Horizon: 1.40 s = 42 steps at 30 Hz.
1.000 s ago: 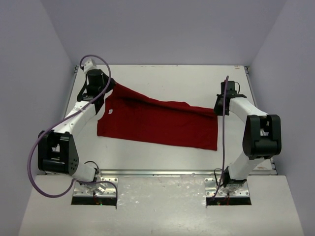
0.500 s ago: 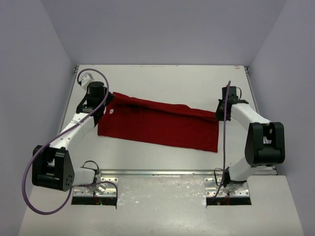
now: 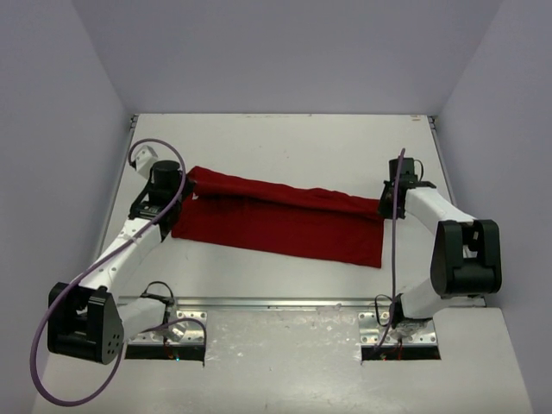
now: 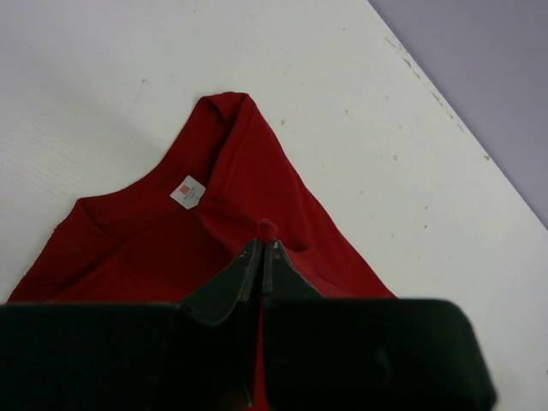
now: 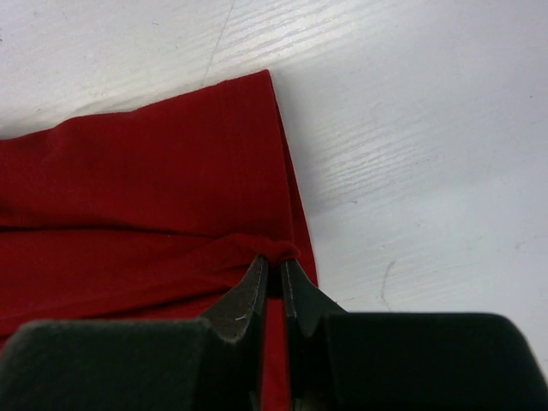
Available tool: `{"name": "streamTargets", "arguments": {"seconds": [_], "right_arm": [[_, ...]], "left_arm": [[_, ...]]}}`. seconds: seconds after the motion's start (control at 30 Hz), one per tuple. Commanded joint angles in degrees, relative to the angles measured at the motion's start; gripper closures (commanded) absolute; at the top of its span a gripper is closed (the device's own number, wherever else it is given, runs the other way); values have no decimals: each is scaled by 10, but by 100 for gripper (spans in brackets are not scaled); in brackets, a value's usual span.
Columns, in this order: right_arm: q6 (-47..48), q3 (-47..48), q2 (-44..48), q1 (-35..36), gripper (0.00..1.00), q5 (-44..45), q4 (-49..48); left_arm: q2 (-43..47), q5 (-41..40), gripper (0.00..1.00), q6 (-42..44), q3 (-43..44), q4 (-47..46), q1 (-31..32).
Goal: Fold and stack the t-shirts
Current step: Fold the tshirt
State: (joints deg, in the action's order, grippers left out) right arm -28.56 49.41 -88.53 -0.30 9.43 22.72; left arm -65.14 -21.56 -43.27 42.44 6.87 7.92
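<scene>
The deep-red t-shirt lies across the middle of the white table, its far long edge lifted and folded toward the near edge. My left gripper is shut on the shirt's far left edge, next to the collar; the left wrist view shows red cloth pinched at the fingertips and a white neck label. My right gripper is shut on the far right edge; the right wrist view shows a bunched fold of cloth between its fingertips.
The white table is walled by grey panels at left, back and right. A purple cable loops beside the left arm, and another runs down the right arm. Metal base plates sit at the near edge.
Both grippers have moved toward the near edge, carrying the shirt's far edge over the rest of the cloth. The visible red area has become a narrower band.
</scene>
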Motion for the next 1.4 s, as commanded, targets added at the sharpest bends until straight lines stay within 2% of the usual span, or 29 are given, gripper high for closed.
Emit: {"name": "streamTargets", "arguments": {"seconds": [0.0, 0.2, 0.23, 0.43, 0.6, 0.63, 0.87, 0.97, 1.03, 1.1, 1.17, 1.23, 1.3, 1.33, 1.37], "right_arm": [[-8, -9, 21, -1, 91, 23, -3], [-12, -22, 28, -1, 84, 23, -1], [-14, -26, 29, -1, 78, 23, -4], [-23, -46, 55, -1, 75, 3, -13], [-26, -55, 61, -1, 88, -10, -16], [-26, -56, 62, -1, 95, -12, -15], [-25, -66, 78, 23, 97, 2, -16], [-26, -63, 79, 23, 95, 2, -11], [-34, -66, 104, 24, 87, -19, -10], [-40, -70, 123, 27, 71, -24, -4], [-47, -73, 150, 28, 70, -24, 4], [-49, -72, 168, 28, 62, -21, 9], [-44, -73, 169, 28, 60, -35, -4], [-42, -72, 151, 28, 59, -41, -9], [-37, -65, 134, 28, 63, -45, -14]], "left_arm": [[22, -24, 100, -12, -9, -11, 7], [33, -20, 100, -15, -39, -16, 23], [34, -20, 100, -16, -47, -16, 25], [48, -28, 100, -22, -71, -10, 36], [75, -37, 100, -24, -82, 9, 37], [78, -47, 100, -29, -82, 15, 37], [89, -50, 100, -31, -86, 27, 37], [93, -59, 100, -37, -87, 36, 37], [94, -70, 100, -41, -89, 43, 37], [94, -69, 100, -43, -89, 42, 37], [97, -66, 100, -47, -92, 43, 37], [99, -61, 99, -49, -94, 43, 37], [102, -58, 100, -47, -94, 46, 37], [103, -56, 100, -47, -94, 48, 37], [106, -55, 100, -48, -94, 50, 37]]}}
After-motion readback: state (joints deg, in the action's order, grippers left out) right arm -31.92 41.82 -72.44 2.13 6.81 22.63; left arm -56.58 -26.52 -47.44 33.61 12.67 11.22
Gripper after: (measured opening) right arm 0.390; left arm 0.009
